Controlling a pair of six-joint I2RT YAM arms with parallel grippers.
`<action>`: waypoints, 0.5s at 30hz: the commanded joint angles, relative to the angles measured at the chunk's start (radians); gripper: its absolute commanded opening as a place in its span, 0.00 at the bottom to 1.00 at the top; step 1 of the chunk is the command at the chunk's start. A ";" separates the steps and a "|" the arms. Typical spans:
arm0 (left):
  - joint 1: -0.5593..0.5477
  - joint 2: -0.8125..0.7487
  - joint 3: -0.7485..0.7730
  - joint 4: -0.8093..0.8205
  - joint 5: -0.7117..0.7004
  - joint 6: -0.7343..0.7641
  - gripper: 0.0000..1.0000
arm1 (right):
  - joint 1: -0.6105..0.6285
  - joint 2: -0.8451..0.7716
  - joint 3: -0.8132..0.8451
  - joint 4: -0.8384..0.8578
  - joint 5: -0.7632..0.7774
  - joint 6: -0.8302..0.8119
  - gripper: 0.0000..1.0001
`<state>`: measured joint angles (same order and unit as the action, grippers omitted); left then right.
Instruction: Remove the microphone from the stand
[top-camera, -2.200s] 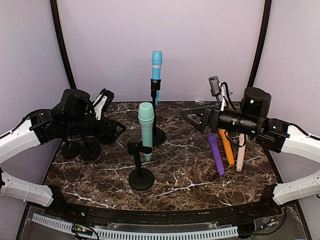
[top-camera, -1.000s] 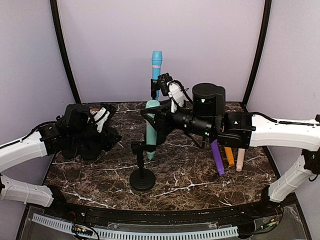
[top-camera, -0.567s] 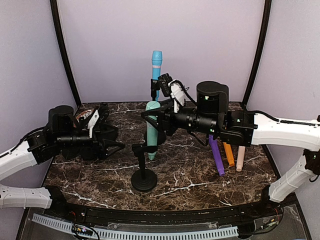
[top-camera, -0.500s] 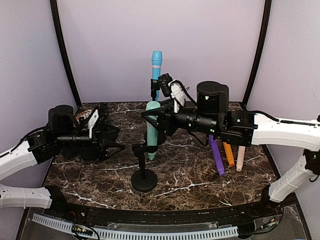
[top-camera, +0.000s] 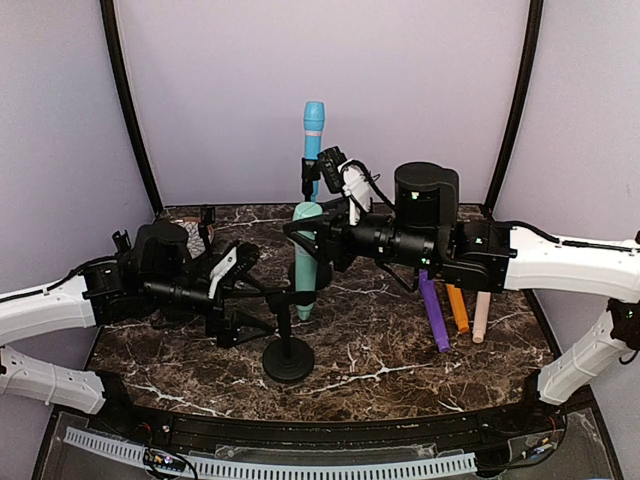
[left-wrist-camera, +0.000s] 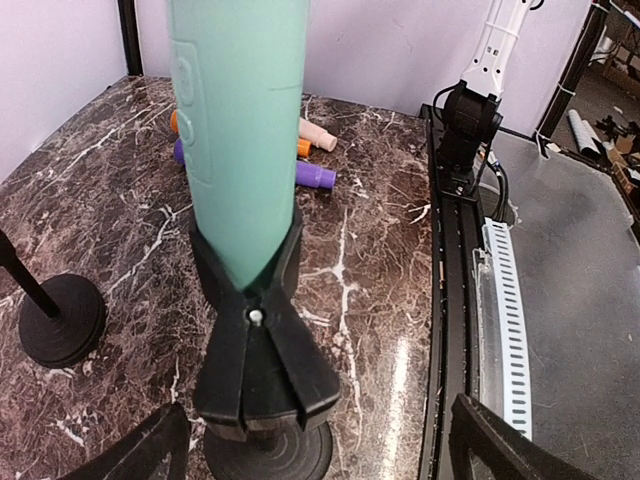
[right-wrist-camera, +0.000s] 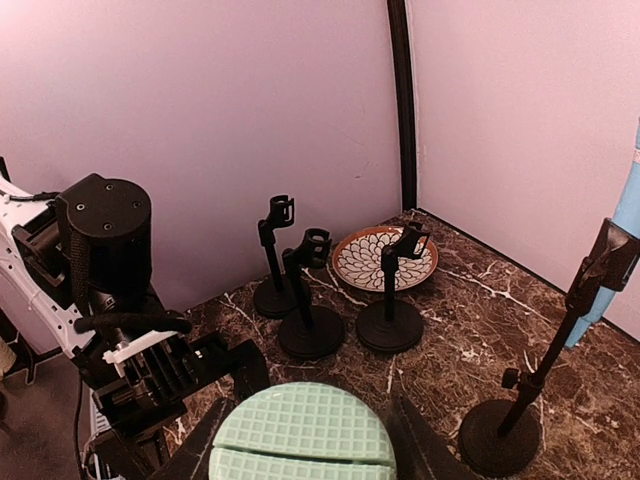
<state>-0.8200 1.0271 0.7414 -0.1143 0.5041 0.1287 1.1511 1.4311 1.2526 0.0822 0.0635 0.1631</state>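
Note:
A green microphone (top-camera: 303, 262) stands upright in the clip (top-camera: 290, 297) of a black stand (top-camera: 287, 360) mid-table. My right gripper (top-camera: 312, 230) is shut on its head, and the right wrist view shows the gridded green microphone top (right-wrist-camera: 300, 425) between the two dark fingers (right-wrist-camera: 205, 445). From the left, my left gripper (top-camera: 262, 292) reaches in at clip height. Its jaws stand wide open. In the left wrist view the green microphone body (left-wrist-camera: 240, 130) and stand clip (left-wrist-camera: 262, 350) sit between the spread fingertips (left-wrist-camera: 500, 440), untouched.
A blue microphone (top-camera: 314, 125) stands in a second stand (right-wrist-camera: 525, 400) behind. Purple (top-camera: 433, 310), orange (top-camera: 455, 305) and pink (top-camera: 482, 315) microphones lie at the right. Three empty stands (right-wrist-camera: 310, 300) and a patterned plate (right-wrist-camera: 360, 262) sit at the far left.
My left arm has swung right, from beside the empty stands to the green microphone's stand, with its jaws opening wider. The right gripper has stayed shut on the microphone head.

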 joint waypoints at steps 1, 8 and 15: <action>-0.047 0.002 0.035 0.005 -0.163 0.017 0.93 | -0.007 -0.023 0.011 0.022 0.021 0.000 0.33; -0.084 0.050 0.061 0.029 -0.231 0.027 0.93 | -0.005 -0.023 0.011 0.021 0.022 0.004 0.33; -0.093 0.082 0.081 0.038 -0.201 0.049 0.73 | -0.007 -0.024 0.011 0.014 0.021 0.003 0.33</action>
<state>-0.9073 1.1076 0.7906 -0.1013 0.2939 0.1547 1.1511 1.4311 1.2526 0.0814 0.0681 0.1661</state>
